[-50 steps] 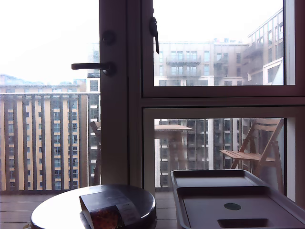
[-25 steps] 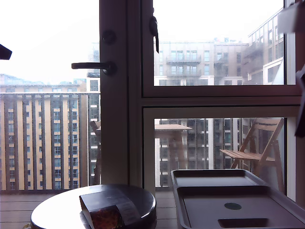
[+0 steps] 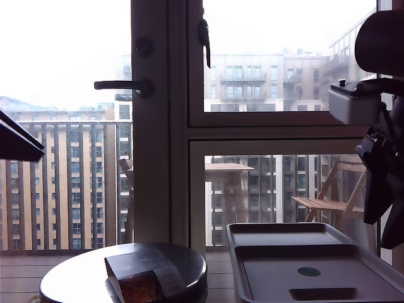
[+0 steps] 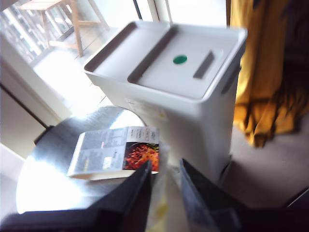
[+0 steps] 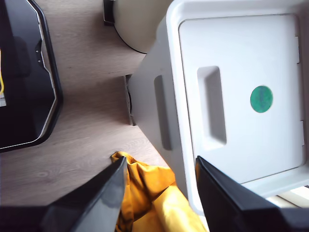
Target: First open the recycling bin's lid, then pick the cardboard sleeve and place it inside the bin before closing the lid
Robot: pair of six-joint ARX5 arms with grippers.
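My second claw [image 5: 159,193] is hanging high over the bin [image 5: 149,92] with its jaws apart and nothing between them, the shut lid [image 5: 241,58] lying just ahead and below; the lid's slot handle [image 5: 212,106] is running lengthwise across my line of approach, nearer me than the green mark [image 5: 261,99]. My first claw [image 4: 166,186] is also gaping empty, poised above the round worktop [image 4: 53,183] where the sleeve [image 4: 116,151] is lying flat, printed end toward the bin. The second claw is looking better placed for the lid (judging by the wrist views), needing a drop onto the slot.
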